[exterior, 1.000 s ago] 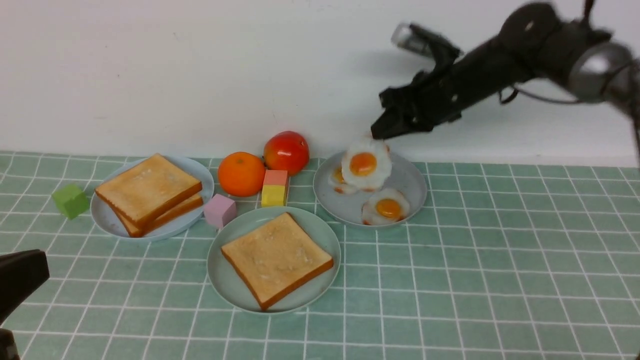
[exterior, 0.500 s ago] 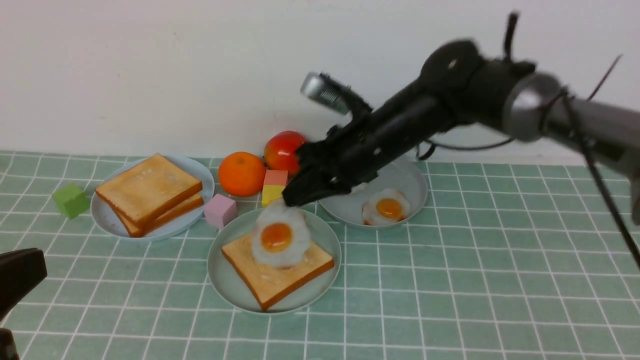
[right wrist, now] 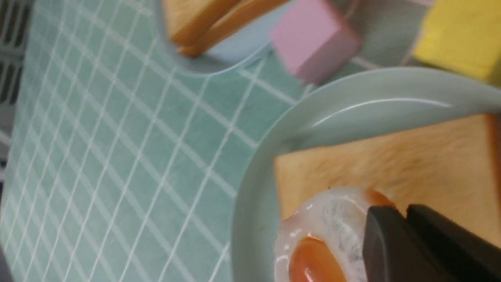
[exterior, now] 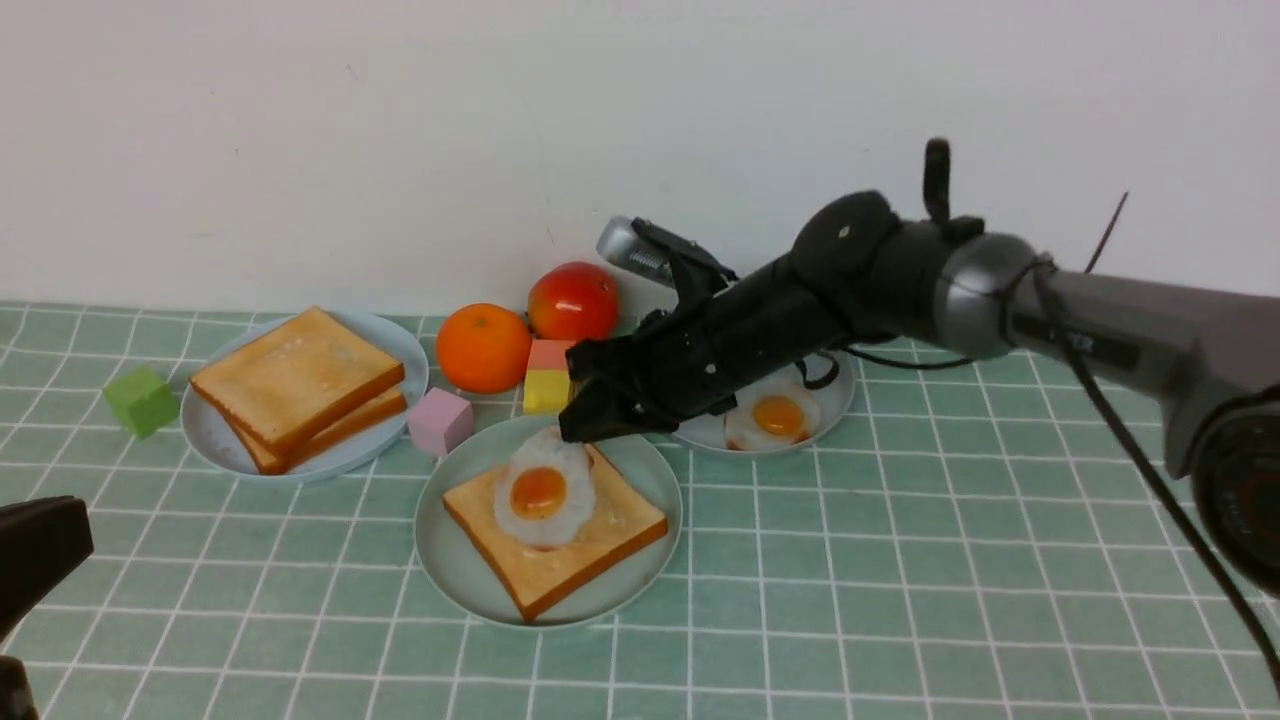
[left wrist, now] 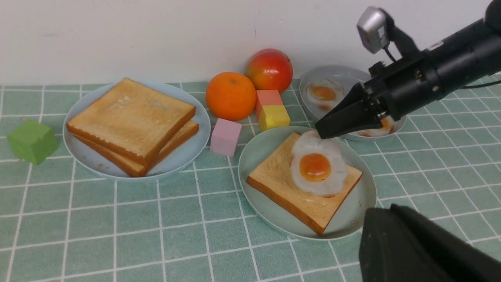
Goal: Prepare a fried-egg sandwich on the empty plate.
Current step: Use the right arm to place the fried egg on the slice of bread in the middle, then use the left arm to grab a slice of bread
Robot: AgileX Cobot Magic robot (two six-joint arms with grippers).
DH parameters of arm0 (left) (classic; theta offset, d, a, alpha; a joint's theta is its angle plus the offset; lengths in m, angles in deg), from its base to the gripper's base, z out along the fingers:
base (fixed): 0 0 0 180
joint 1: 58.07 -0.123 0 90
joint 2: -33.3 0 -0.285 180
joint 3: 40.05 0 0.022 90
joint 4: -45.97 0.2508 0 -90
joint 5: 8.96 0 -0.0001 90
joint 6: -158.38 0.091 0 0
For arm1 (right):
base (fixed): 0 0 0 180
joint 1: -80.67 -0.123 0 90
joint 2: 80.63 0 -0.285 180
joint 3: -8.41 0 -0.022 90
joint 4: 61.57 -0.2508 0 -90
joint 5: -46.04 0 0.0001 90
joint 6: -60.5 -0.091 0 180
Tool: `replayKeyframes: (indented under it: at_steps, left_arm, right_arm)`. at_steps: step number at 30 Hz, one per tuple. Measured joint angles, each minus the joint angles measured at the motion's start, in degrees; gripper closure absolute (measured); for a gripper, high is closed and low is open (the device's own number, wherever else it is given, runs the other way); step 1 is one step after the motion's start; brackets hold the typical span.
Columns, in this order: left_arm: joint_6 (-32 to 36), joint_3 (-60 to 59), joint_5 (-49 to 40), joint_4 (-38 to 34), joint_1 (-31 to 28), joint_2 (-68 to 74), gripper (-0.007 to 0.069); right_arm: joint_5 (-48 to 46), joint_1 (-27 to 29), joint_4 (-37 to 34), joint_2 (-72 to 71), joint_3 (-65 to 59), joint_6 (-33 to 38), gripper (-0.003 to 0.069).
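Note:
The mint-green plate (exterior: 440, 560) sits at the front centre with one toast slice (exterior: 590, 550) on it. A fried egg (exterior: 540, 495) lies on that toast. My right gripper (exterior: 583, 430) is low over the plate's far side, shut on the egg's far edge. The wrist view shows its tips (right wrist: 391, 213) pinching the egg (right wrist: 325, 227) over the toast (right wrist: 391, 156). Two more toast slices (exterior: 295, 375) are stacked on the pale blue plate (exterior: 400, 350) at the left. My left gripper (left wrist: 381, 211) is shut and empty, near the table's front left.
The grey-blue plate (exterior: 830, 385), partly behind my right arm, holds two more eggs. An orange (exterior: 483, 347), a red fruit (exterior: 572, 302), a red-and-yellow block (exterior: 548, 378) and a pink block (exterior: 440, 420) crowd behind the mint plate. A green cube (exterior: 142, 400) lies far left.
My right gripper carried the egg from above the grey-blue plate down and left, and the egg now rests on the toast on the mint plate. The left arm has not moved.

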State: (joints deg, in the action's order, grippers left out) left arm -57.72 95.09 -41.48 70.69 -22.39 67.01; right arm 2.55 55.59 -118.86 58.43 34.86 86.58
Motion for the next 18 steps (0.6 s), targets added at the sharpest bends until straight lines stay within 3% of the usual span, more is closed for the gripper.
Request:
replayKeyframes:
  at_steps: [4, 11, 13, 16, 18]
  left_arm:
    - [0.0, 0.0, 0.0, 0.0, 0.0, 0.0, 0.0614]
    - [0.0, 0.0, -0.1, 0.0, 0.0, 0.0, 0.0605]
    - [0.0, 0.0, -0.4, 0.0, 0.0, 0.0, 0.0603]
    - [0.0, 0.0, -2.4, 0.1, 0.0, 0.5, 0.0599]
    - [0.0, 0.0, -4.1, -0.2, 0.0, 2.1, 0.0599]
  right_arm:
    - [1.3, 0.0, 0.0, 1.5, 0.0, -1.8, 0.0573]
    - [-0.1, 0.2, 0.7, 1.3, -0.1, -2.2, 0.0296]
    - [-2.2, 0.9, 2.0, 0.1, -0.2, -2.2, 0.0249]
    - [-7.6, 3.0, 5.4, -4.0, -0.4, -2.9, 0.0244]
    - [-12.6, 4.9, 8.9, -8.0, -0.4, -4.2, 0.0293]
